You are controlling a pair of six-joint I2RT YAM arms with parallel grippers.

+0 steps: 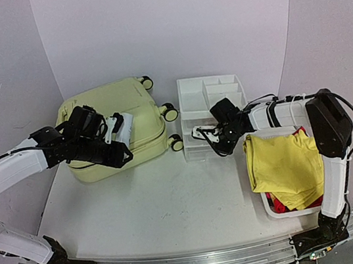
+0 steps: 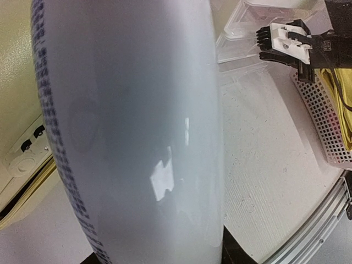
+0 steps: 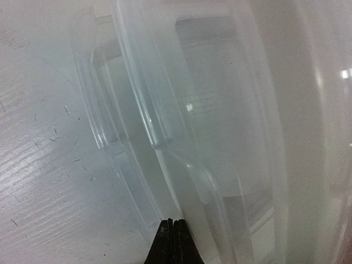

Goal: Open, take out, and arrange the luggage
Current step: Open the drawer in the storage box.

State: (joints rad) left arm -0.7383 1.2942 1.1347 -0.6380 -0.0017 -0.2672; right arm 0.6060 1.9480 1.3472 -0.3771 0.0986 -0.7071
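Note:
The pale yellow-green luggage point(image 1: 110, 109) lies flat at the back left, wheels pointing right, its two shells lying together. Over its right half my left gripper point(image 1: 118, 133) is shut on a white bottle point(image 1: 125, 127). In the left wrist view that bottle point(image 2: 137, 137), with blue print down its left side, fills most of the frame and hides the fingers; the luggage shell point(image 2: 16, 82) shows at the left. My right gripper point(image 1: 212, 137) is shut and holds nothing. Its tips point(image 3: 173, 242) sit against the front of the white drawer organizer point(image 3: 165, 110).
The white drawer organizer point(image 1: 191, 96) stands right of the luggage. A white mesh basket point(image 1: 268, 208) at the right holds a yellow cloth point(image 1: 284, 162) over red items point(image 1: 279, 204). The right arm reaches leftward behind the basket.

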